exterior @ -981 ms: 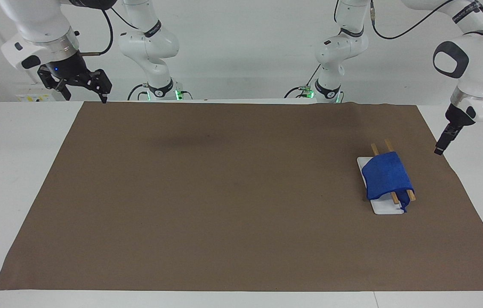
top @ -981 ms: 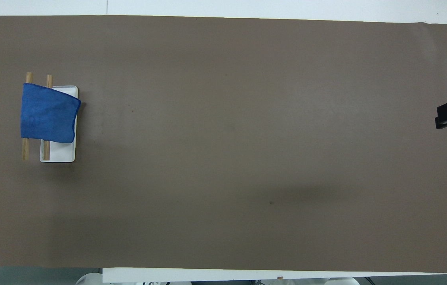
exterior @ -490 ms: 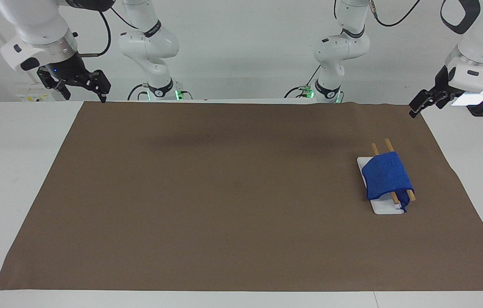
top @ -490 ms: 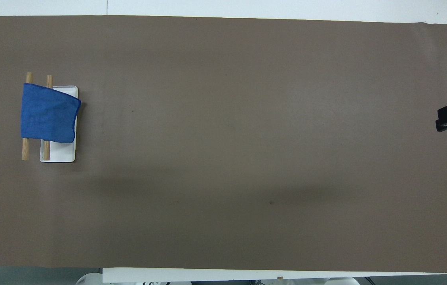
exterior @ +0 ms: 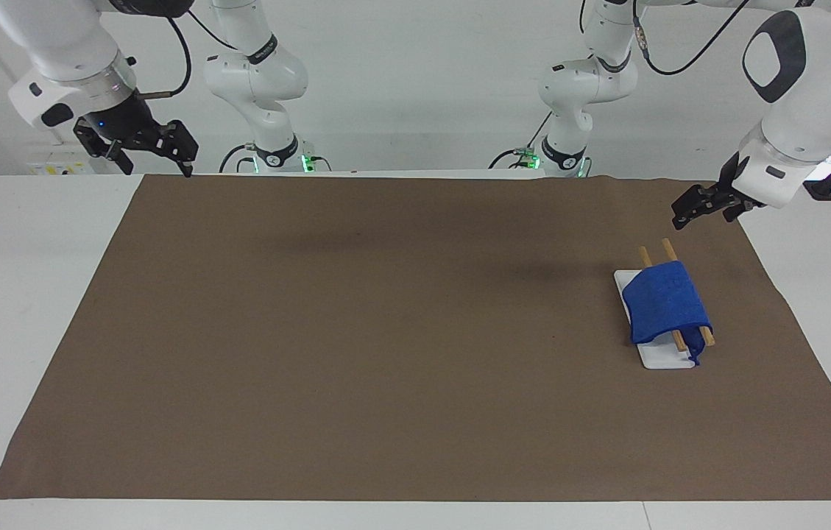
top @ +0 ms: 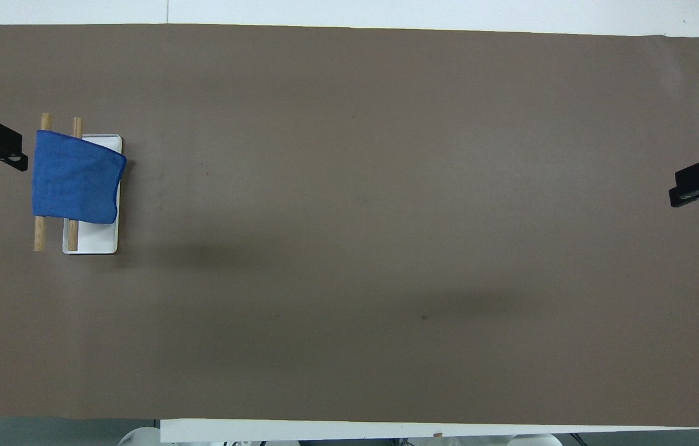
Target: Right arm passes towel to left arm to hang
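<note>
The blue towel (exterior: 666, 305) lies draped over the two wooden rails of the white-based rack (exterior: 662, 357) toward the left arm's end of the table, apparently already hung, while the left gripper (exterior: 687, 209) hangs in the air near it, finger state unclear, and the right gripper (exterior: 157, 149) waits spread, empty.

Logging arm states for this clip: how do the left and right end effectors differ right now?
The left end effector is up in the air over the brown mat near the towel draped on the rack; the right end effector hangs at the right arm's end of the table, away from the towel. The right one shows a blue wrist light and plainly spread fingers; the left shows no light. Both are black and hold nothing.
</note>
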You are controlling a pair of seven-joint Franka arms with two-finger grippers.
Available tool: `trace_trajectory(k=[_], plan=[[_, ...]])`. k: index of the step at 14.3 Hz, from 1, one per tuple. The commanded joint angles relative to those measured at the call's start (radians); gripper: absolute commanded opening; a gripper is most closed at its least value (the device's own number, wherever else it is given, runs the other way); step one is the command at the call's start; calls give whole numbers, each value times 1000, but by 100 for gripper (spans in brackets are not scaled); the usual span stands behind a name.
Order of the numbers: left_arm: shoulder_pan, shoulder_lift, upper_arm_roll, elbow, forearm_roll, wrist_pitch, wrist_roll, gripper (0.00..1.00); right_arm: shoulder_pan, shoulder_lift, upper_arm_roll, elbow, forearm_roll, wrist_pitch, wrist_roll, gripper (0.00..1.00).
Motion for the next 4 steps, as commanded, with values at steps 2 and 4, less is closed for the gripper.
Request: trace_trajectory(k=[2,4], plan=[[-8,-1,6,39,-7,-34,41,100,-11,-18,6,-21,10,0,-22,100],[-10,-3,5,39,-9,-27,66,100,-14,-24,5,-37,7,8,-20,100]])
